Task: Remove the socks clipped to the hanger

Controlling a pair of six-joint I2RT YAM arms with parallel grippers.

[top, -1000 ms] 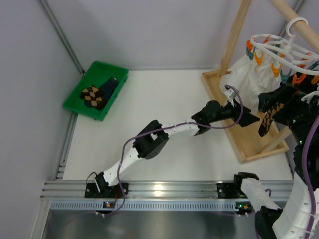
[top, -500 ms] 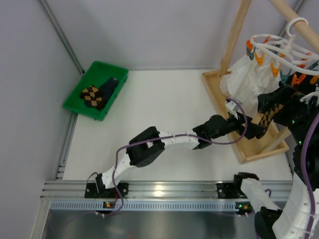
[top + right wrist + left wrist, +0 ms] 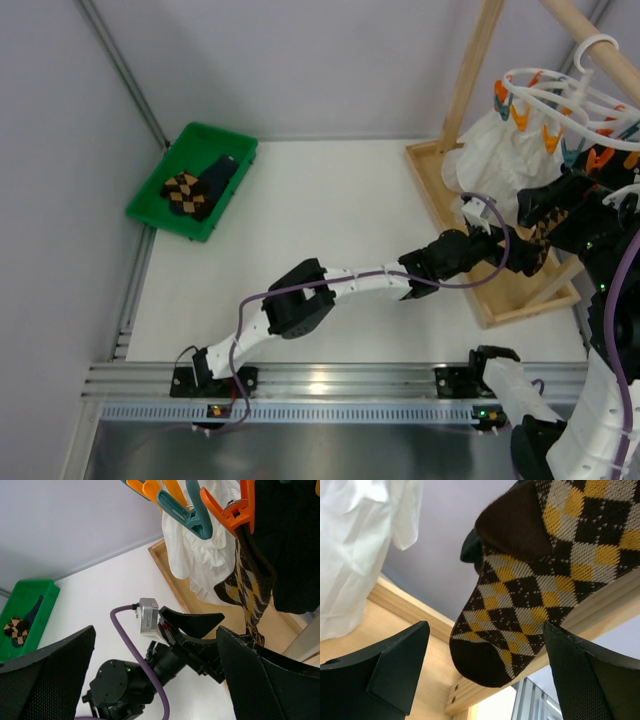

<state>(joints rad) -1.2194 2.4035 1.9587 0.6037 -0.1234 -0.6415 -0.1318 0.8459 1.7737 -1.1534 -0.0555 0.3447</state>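
White tabletop (image 3: pixel 330 225) lay beneath my arms. My left gripper (image 3: pixel 486 645) stood wide, one finger on either side of the toe of an argyle sock (image 3: pixel 520 605). My right gripper (image 3: pixel 156 630) gaped empty. The sock hung lengthwise, toe lowest, from an orange clip (image 3: pixel 235 512) on the hanger (image 3: pixel 560 100). A white cloth (image 3: pixel 195 555) hung beside it, over the wooden rack (image 3: pixel 405 607). Far off, a green bin (image 3: pixel 150 212) held socks (image 3: pixel 200 185).

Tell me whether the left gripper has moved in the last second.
Yes. The left gripper has edged sideways and slightly up, jaws open by the hanging argyle sock.
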